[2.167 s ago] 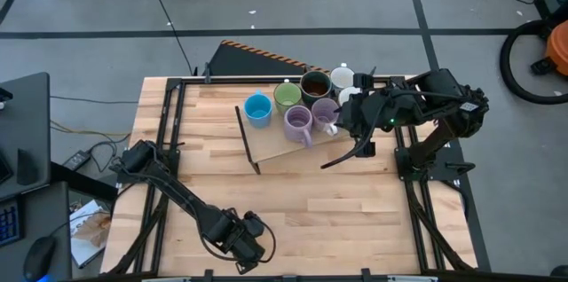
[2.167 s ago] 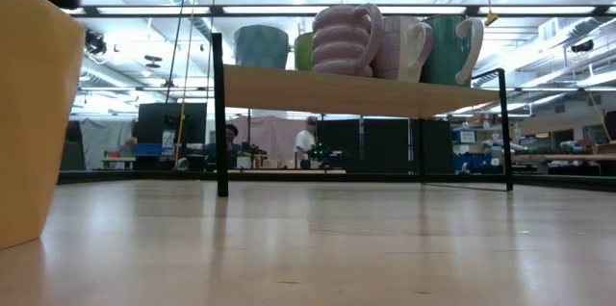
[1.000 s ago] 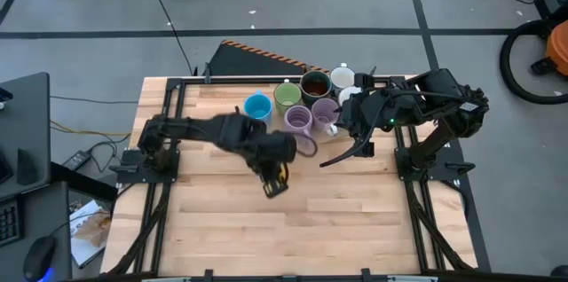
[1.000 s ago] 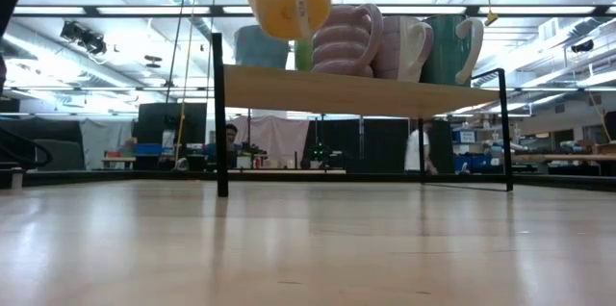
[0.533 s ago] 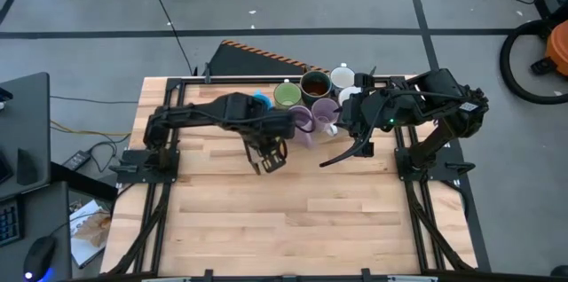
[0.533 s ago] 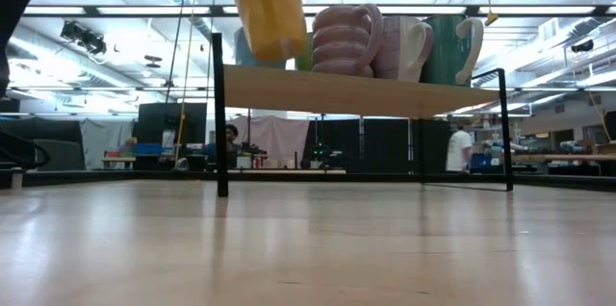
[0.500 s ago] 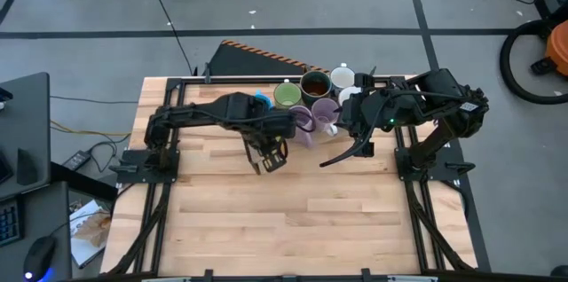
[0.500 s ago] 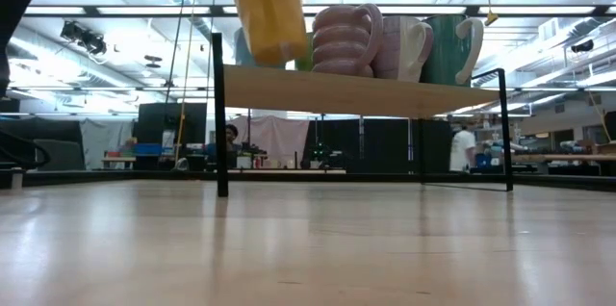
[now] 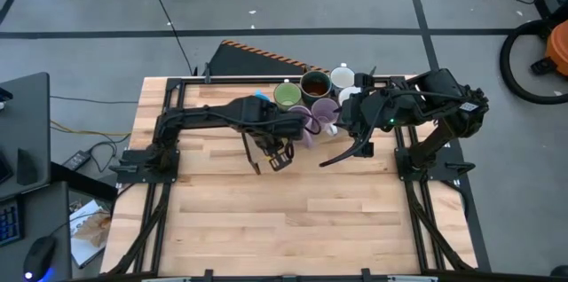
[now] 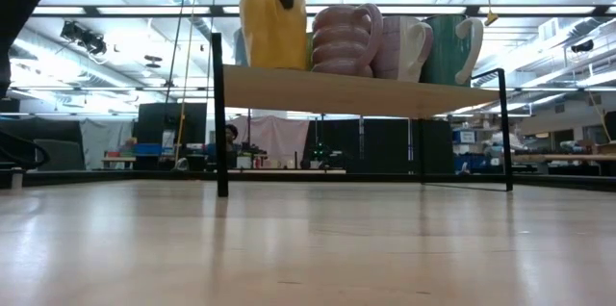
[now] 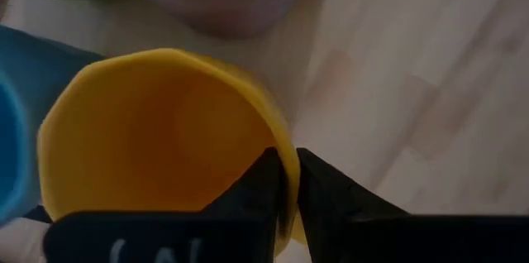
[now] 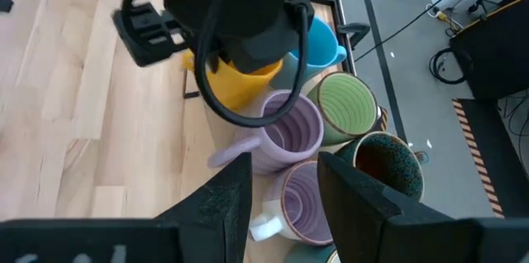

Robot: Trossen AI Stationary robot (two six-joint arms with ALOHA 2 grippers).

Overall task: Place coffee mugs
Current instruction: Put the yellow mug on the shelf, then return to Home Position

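Note:
My left gripper [image 9: 277,147] is shut on the orange mug [image 10: 274,29], over the left part of a low wooden shelf [image 10: 366,89]. The mug also shows in the left wrist view [image 11: 157,147] and the right wrist view [image 12: 240,85]. On the shelf stand the blue mug [image 12: 321,41], green mug [image 12: 347,106], dark brown mug [image 12: 384,164], two purple mugs [image 12: 285,135] and two white mugs [image 9: 343,85]. My right gripper [image 12: 285,213] is open and empty, above the shelf's right end. My left gripper pinches the orange mug's rim [image 11: 285,168], one finger [image 11: 266,182] inside the mug and one outside. The fingers come from above, pointing down. The mug is upright, its base level with the shelf top beside the blue and purple mugs.
The shelf stands on thin black legs [image 10: 220,123] at the table's far middle. Bare wood of the table [image 9: 293,220] lies in front of the shelf. Black frame rails [image 9: 155,202] run along the table's left and right sides.
My left gripper has carried the orange mug toward the table's far edge and up to the shelf's left part. The mug, tilted and higher a second ago, now stands upright with its base at the shelf top.

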